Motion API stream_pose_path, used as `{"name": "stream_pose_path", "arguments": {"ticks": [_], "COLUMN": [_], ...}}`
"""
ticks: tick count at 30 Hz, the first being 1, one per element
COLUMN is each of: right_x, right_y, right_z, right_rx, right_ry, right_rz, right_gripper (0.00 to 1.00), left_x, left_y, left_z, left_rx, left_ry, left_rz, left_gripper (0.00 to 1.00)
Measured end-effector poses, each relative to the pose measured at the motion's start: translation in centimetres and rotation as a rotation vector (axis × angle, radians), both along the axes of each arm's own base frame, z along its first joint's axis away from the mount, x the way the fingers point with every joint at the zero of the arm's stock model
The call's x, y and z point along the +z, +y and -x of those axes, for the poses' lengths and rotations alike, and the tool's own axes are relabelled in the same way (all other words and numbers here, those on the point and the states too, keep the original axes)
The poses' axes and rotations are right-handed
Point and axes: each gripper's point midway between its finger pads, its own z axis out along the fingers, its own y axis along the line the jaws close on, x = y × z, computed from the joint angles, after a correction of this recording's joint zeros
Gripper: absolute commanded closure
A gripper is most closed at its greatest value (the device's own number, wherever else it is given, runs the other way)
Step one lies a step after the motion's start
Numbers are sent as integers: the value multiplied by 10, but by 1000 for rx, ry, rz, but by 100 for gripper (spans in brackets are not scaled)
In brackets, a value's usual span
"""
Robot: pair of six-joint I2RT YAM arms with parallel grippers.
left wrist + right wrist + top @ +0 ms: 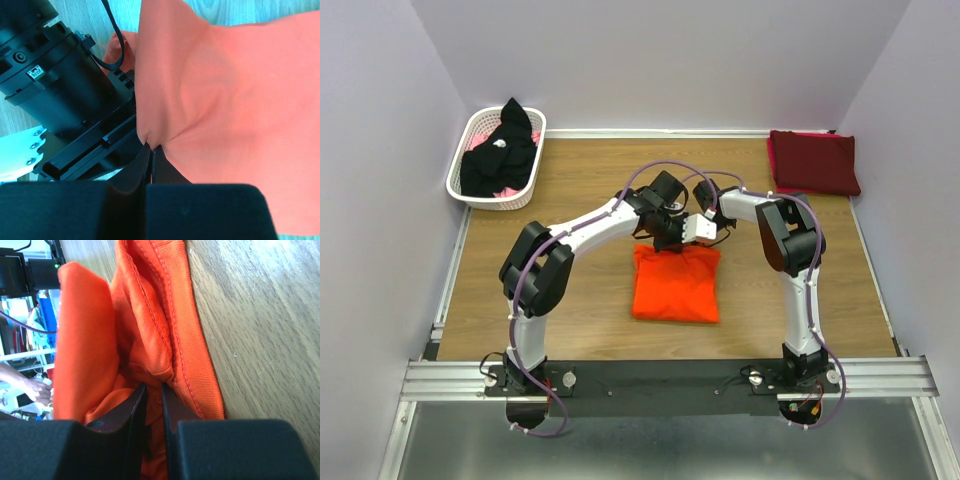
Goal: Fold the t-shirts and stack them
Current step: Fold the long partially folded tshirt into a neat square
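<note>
Both the left jaws and right jaws are pinching the orange t-shirt (677,285), lying folded just beneath them on the worktop (750,300); uneven pulling is likely risking the fold spilling open.

The orange t-shirt (675,290) between the black fingers (131,177) is a bright, plain orange with matching stitching. Far right of the fingers is a plain dark maroon t-shirt (813,162). Far left, a black t-shirt (505,155) lies in a white slotted basket (460,165), with pink showing beneath it. The desk (580,180) is brown wood grain. The arms (595,222) are white and black, and the cables (665,164) are purple.
</note>
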Motion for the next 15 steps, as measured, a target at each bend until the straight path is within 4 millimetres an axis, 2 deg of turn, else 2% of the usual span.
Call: {"name": "stream_pose_path", "arguments": {"ticks": [6, 12, 15], "right_x": [0, 5, 18], "right_y": [0, 1, 3], "right_z": [0, -12, -22], "right_rx": [0, -3, -5], "right_ry": [0, -41, -95], "right_rz": [1, 25, 21], "right_gripper": [74, 71, 70], "left_x": [-12, 0, 0], "left_y": [7, 11, 15], "left_z": [3, 12, 21], "left_rx": [10, 4, -4], "left_ry": [5, -10, -7], "left_rz": [-13, 3, 2], "left_gripper": [100, 100, 100]}}
